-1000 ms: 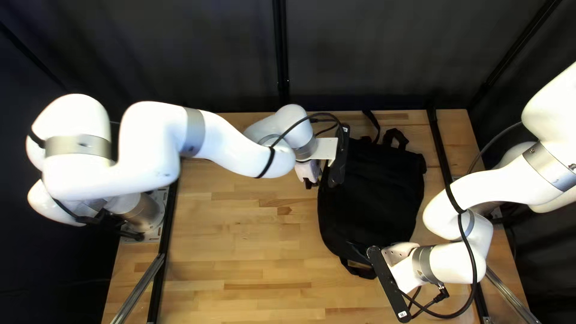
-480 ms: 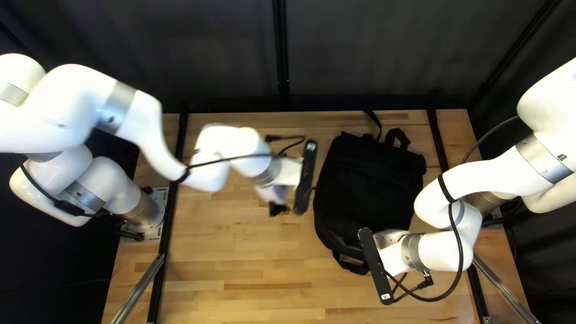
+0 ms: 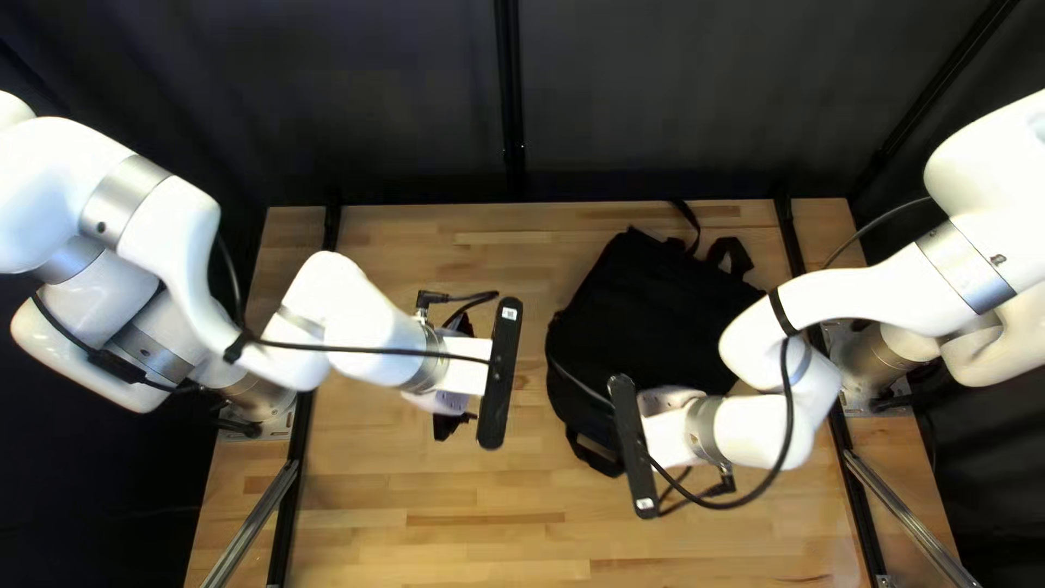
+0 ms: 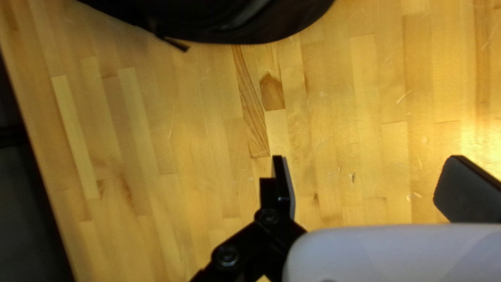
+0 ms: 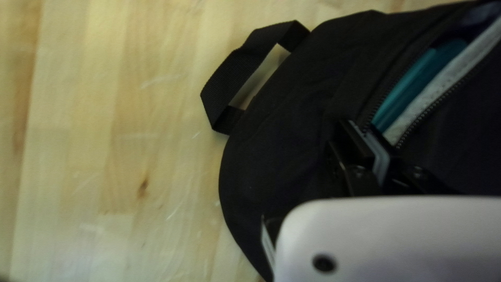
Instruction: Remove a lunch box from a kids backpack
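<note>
A black backpack (image 3: 653,316) lies right of centre in the top left view. My left gripper (image 3: 457,374), left of the backpack there, is over bare wood; in its wrist view the left gripper (image 4: 368,180) stands open, the backpack (image 4: 224,21) well ahead of it. My right gripper (image 3: 666,423) is over the backpack's near end. Seen from its own wrist, the right gripper (image 5: 368,138) is shut on the backpack at the end of an opened zipper (image 5: 433,109). Inside the gap shows a teal item (image 5: 412,83); the rest of it is hidden.
A looped strap (image 5: 229,73) sticks out from the backpack's rounded end onto the wooden table (image 3: 414,523). Black rails (image 3: 798,256) run along both sides of the table. Cables loop from both arms near the grippers.
My left gripper has drawn away from the backpack's left side, toward the left and nearer. My right gripper has shifted left and slightly farther; the backpack has slid and turned a little left with it.
</note>
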Controlling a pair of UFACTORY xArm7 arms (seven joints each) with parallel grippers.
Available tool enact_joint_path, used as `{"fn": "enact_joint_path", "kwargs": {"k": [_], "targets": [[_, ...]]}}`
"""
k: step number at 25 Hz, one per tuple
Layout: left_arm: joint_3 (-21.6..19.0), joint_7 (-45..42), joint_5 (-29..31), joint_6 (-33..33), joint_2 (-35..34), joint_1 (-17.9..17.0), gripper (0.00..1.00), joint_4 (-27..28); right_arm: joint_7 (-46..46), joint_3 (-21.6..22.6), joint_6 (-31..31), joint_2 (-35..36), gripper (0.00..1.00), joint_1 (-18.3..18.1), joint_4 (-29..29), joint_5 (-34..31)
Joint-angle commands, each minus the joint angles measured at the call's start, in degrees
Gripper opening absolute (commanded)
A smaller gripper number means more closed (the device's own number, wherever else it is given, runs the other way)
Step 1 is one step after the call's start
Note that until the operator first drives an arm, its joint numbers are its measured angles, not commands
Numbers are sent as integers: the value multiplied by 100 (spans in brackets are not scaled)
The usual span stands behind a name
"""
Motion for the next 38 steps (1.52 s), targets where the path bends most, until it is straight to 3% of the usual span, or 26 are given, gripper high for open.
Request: {"fn": "enact_joint_path", "kwargs": {"k": [1, 2, 3, 4, 13, 21, 30, 38], "targets": [[-537, -240, -157, 1334, -645, -269, 100, 1151, -77, -70, 251, 131, 0, -71, 365, 0], [-639, -289, -159, 1624, -741, -301, 100, 1368, -88, -77, 278, 137, 0, -77, 396, 2], [-730, -360, -142, 1882, -808, -333, 100, 1536, -61, -87, 309, 120, 29, -87, 422, 4], [-849, -483, -119, 2162, -842, -362, 100, 1669, -29, -85, 344, 80, 100, -86, 418, 24], [-911, -563, -100, 2306, -873, -384, 100, 1738, 484, 106, 756, -564, 100, 95, -74, 335], [-911, -563, -100, 2306, -873, -384, 100, 1738, 960, 63, 569, -184, 100, 8, -236, 6], [-911, -563, -100, 2306, -873, -384, 100, 1738, 548, 34, 608, -606, 100, 42, -849, 178], [-911, -563, -100, 2306, -873, -384, 100, 1738, 209, 31, 830, -257, 100, 33, -597, 144]]}}
